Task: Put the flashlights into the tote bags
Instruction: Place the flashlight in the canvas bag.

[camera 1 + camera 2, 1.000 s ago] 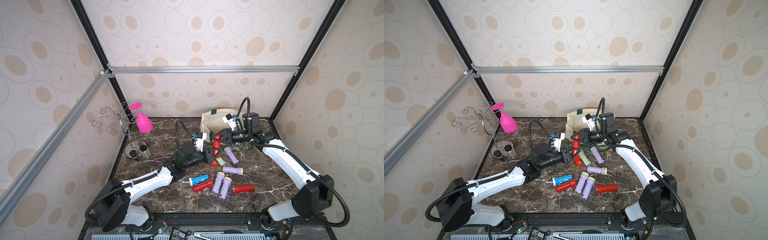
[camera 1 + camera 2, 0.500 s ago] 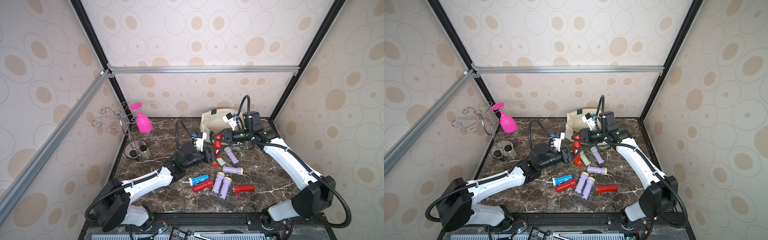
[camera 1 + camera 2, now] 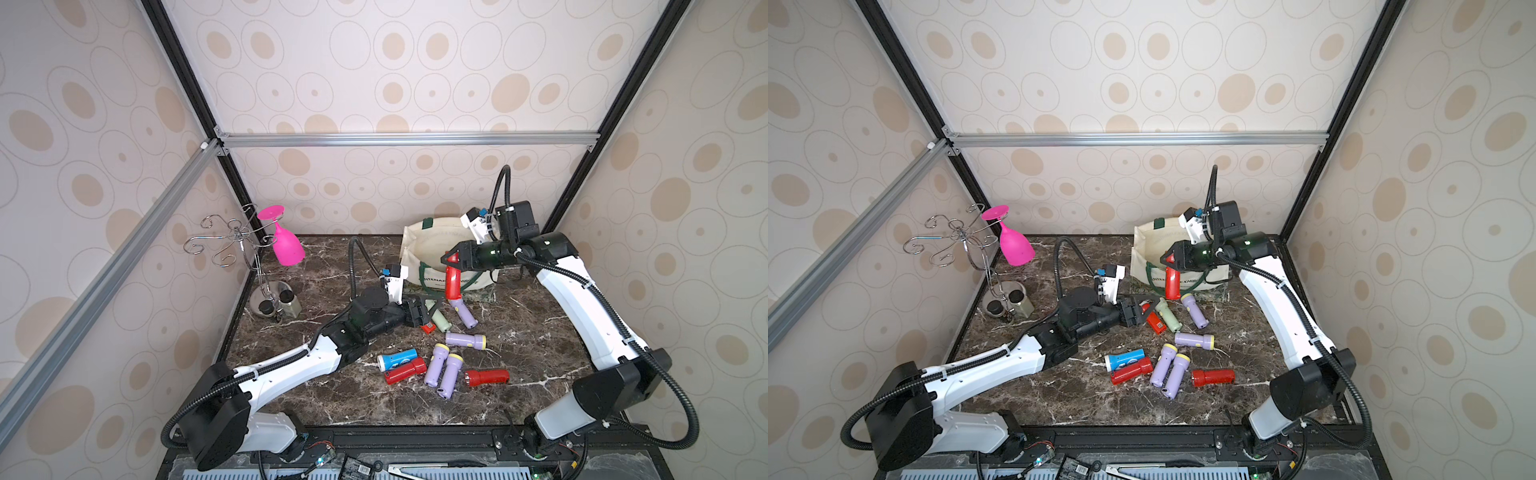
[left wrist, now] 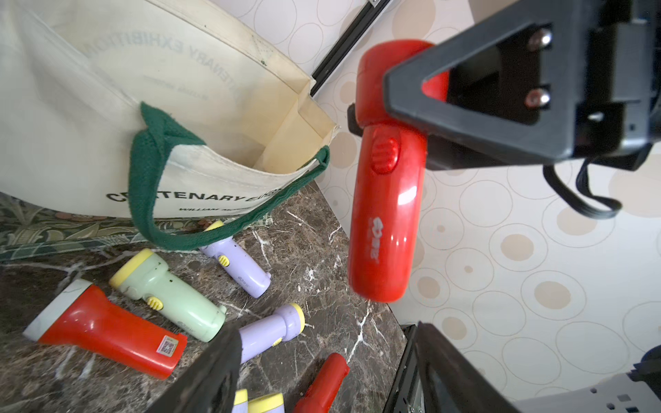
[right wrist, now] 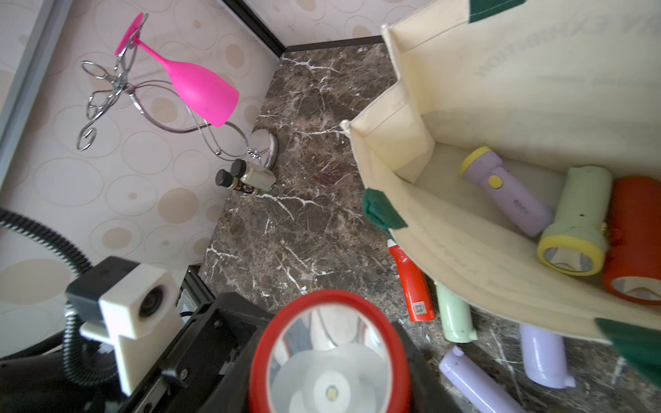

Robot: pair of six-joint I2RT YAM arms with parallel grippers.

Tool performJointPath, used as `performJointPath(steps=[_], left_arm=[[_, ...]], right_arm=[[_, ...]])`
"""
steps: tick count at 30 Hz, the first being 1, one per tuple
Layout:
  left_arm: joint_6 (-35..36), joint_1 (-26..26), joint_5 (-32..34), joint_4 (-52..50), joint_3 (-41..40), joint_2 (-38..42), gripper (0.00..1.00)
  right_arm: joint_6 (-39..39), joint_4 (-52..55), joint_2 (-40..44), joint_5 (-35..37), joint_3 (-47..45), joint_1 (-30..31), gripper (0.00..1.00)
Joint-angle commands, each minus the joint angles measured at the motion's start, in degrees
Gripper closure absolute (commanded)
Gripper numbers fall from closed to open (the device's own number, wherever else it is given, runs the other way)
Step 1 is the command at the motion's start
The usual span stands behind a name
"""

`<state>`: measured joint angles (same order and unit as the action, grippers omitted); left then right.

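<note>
One red flashlight [image 3: 453,284] hangs from our right pincer [image 3: 451,258], mid-frame, just in front of the tote bag [image 3: 419,249]. Our left pincer [image 3: 427,312] is wide and empty. If we let go now, it falls outside.

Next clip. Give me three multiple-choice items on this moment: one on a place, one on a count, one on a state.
1. Where is the pink goblet? A hanging from the wire rack; B standing on the table; C lying on the table.
2. How many flashlights show inside the tote bag? A one; B three; C six.
3. The right gripper is: A open; B shut on the red flashlight; C shut on a handle.
Key: A, its foot hooks on the rack; B, the right wrist view shows three; B, the jaws clamp its head.
</note>
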<state>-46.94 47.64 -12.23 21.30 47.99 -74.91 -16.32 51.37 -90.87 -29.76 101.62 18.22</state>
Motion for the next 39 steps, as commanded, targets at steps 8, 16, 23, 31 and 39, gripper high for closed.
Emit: performJointPath(steps=[8,16,23,31,39], left_arm=[[2.64,0.3,4.86,-6.9,0.5,3.87,0.21],[3.34,0.26,4.88,-7.79,0.51,4.28,0.21],[4.05,0.26,4.15,-8.58,2.17,2.7,0.21],[4.66,0.26,3.91,-10.71,2.54,1.93,0.21],[7.09,0.26,3.38,-17.51,0.49,3.82,0.21]], right_arm=[[1.22,13.82,-12.78,9.54,25.67,-4.32,1.0],[2.24,16.66,-23.66,13.74,40.82,-4.77,1.0],[2.39,5.57,-24.28,15.69,32.84,-4.76,1.0],[5.37,2.3,-27.51,16.06,27.15,-3.9,1.0],[7.43,2.78,-30.66,17.44,25.57,-3.43,1.0]])
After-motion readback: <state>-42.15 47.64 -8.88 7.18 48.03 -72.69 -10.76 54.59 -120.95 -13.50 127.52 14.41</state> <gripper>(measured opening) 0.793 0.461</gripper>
